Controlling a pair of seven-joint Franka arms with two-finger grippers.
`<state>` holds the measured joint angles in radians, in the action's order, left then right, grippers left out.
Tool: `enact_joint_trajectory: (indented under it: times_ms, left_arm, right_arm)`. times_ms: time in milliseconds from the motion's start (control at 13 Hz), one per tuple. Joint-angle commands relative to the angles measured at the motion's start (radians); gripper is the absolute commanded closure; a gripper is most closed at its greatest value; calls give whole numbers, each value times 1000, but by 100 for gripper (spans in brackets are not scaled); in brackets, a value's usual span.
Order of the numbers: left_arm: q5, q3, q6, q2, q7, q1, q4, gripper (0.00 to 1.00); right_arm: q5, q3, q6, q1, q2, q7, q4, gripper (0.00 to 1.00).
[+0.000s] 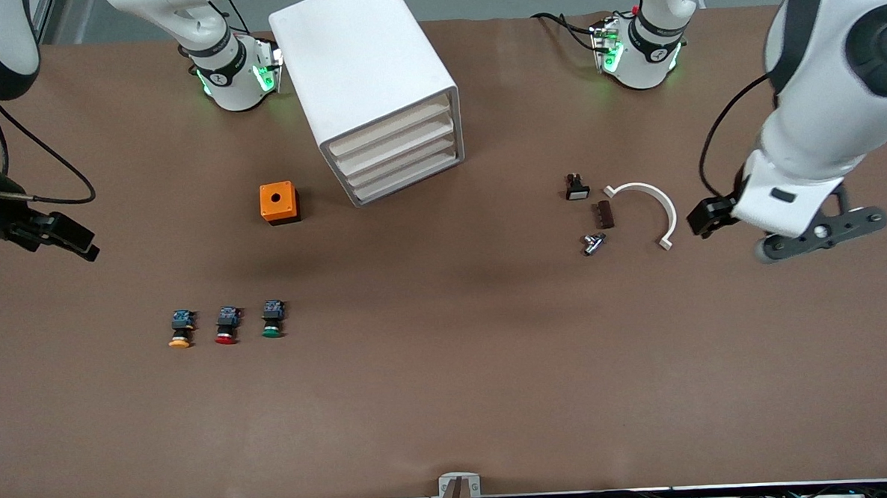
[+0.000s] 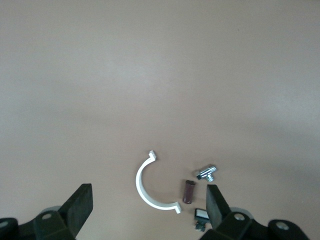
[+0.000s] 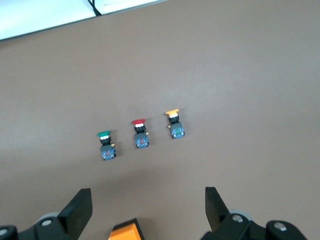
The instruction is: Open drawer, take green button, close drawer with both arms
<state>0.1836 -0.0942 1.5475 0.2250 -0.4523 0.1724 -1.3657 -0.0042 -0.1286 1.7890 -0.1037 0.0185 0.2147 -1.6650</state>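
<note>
Brown table top (image 1: 450, 398) all round, and the white cabinet (image 1: 365, 73) is our landmark, standing between the two arm bases with its four drawers all shut; the top drawer (image 1: 390, 129) sits flush in the stack.

Sweeping across from the right arm's end: the right gripper (image 1: 76, 239) hangs in the air over bare table, well apart from the cabinet, fingers (image 3: 77, 210) spread wide with nothing between them. Next come three buttons in a row, nearer the front camera than the cabinet and toward the right arm's end of it: the yellow-capped button (image 1: 181, 328), the red-capped button (image 1: 227, 325), then the green button (image 1: 272, 319), the one of the three closest to the cabinet, lying on the table. Just beside the cabinet, on that same end, sits an orange box (image 1: 279, 203) with a round hole in its top.

Past the cabinet, toward the left arm's end, a loose cluster: a small black switch (image 1: 576, 187), a dark brown block (image 1: 604, 214), a shiny metal piece (image 1: 593, 243) and a white curved clip (image 1: 647, 206). The left gripper (image 1: 715, 215) hovers by that clip, jaws wide apart and empty.
</note>
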Motion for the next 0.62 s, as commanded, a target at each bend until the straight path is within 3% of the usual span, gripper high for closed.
enact_joint_trajectory:
  times_ms: [0, 308, 538]
  left_arm:
    - [-59, -12, -33, -76, 96, -79, -30, 0]
    - [-78, -9, -69, -142, 225, -154, -42, 0]
    - [-79, 1, -69, -223, 237, -159, -122, 0]
  right_arm:
    - [-20, 10, -121, 10, -8, 8, 85, 0]
    - [-33, 12, -152, 13, -72, -8, 70, 0]
    - [-33, 12, -152, 13, -97, -8, 50, 0]
